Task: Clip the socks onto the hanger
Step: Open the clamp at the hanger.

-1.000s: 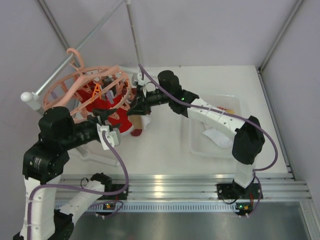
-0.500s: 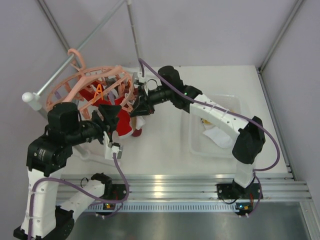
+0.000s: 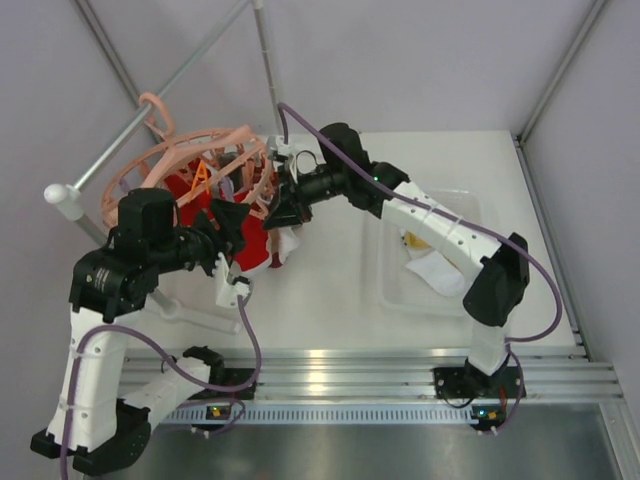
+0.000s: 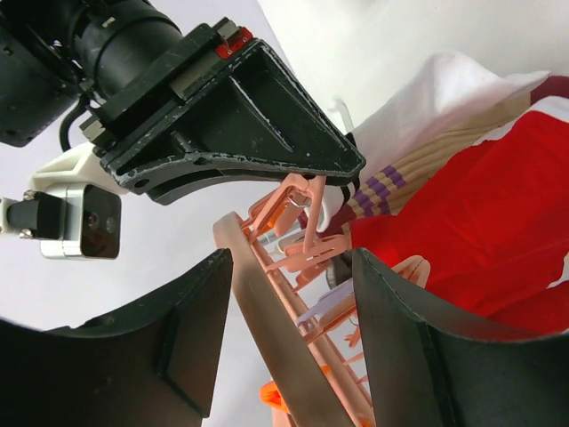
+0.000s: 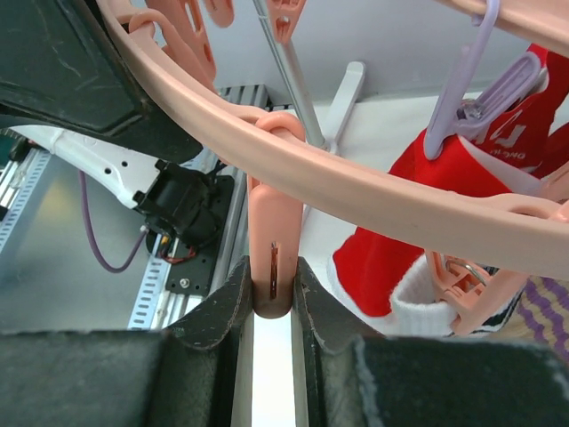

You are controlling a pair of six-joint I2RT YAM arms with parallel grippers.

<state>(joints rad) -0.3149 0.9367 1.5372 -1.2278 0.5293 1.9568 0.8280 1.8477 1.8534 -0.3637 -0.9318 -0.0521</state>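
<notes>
— What's in the bin [image 3: 392, 300]?
— White cloth [image 3: 436, 272] and something yellow [image 3: 411, 240]. It sits on the right of the surface.
— The hanger [image 3: 180, 150]?
— Hooked on the rail [image 3: 200, 55] at the left, with red socks [image 3: 250, 245] hanging from it.
— The fingers?
— The right fingers [image 5: 222, 311] are pinched on a peach clip [image 5: 271, 253]. The left fingers [image 4: 400, 356] stand apart with the hanger's rim between them, gripping nothing.

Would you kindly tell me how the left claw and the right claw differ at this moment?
The right claw is shut, pinching a peach clip of the hanger. The left claw stands open and grips nothing, with the hanger's rim passing between its fingers. The right claw reaches in from the right and the left claw from the left. Both are raised at the hanger, close to a red sock.
</notes>
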